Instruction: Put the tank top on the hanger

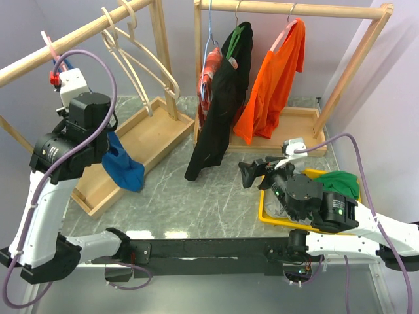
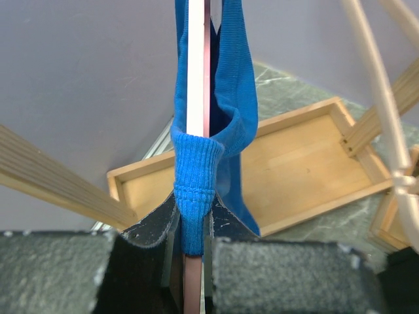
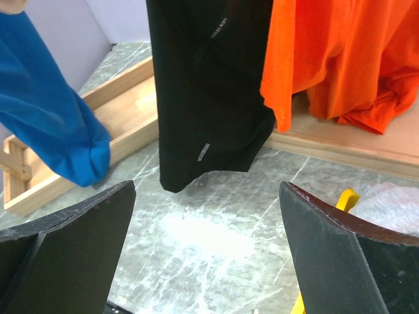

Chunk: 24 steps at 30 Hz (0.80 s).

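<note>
The grey-veined marble table (image 1: 196, 196) carries three things. A long wooden tray (image 1: 154, 131) (the base of a rack) lies below the left gripper (image 2: 193, 226). A second wooden tray (image 1: 298, 124) sits ahead of the right gripper (image 1: 247, 174), with a yellow tray (image 1: 263, 210) just behind it.

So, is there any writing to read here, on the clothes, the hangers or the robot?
None that can be read.
The tank top and the hanger are plain.
The black garment carries two small grey marks, too small to tell whether they are letters.
The orange shirt shows no print.
No readable label shows on the arms.
</note>
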Each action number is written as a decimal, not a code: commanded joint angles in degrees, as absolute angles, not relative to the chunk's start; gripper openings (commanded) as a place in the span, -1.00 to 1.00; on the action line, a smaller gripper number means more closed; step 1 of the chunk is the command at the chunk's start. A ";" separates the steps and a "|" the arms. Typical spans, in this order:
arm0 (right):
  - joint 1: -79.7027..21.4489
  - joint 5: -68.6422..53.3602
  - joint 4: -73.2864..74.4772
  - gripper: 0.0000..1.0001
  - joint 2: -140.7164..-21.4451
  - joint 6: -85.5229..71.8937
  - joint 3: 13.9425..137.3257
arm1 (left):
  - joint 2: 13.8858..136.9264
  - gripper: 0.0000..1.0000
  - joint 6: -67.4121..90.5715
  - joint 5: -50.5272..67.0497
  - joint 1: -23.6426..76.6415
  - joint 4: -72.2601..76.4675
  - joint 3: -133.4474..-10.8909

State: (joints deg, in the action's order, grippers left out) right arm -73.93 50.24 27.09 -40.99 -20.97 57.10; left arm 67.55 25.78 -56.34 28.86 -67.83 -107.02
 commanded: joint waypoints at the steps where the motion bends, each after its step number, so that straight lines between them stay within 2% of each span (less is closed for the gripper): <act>1: -73.65 49.13 28.12 0.96 -41.92 -22.41 59.94 | 63.90 -0.98 24.88 -55.47 25.58 -61.35 -104.95; 12: -73.74 48.60 29.00 0.95 -42.28 -23.47 59.50 | 63.19 -0.98 20.30 -45.45 14.42 -56.43 -101.95; 24: -73.74 48.52 28.48 0.96 -42.36 -23.55 58.45 | 60.03 -0.97 20.39 -39.90 10.37 -53.35 -93.96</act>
State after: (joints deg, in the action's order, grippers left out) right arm -73.93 48.34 28.84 -42.57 -22.98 57.52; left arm 62.15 20.86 -41.39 11.49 -57.87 -95.79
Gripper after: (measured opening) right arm 0.978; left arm 0.132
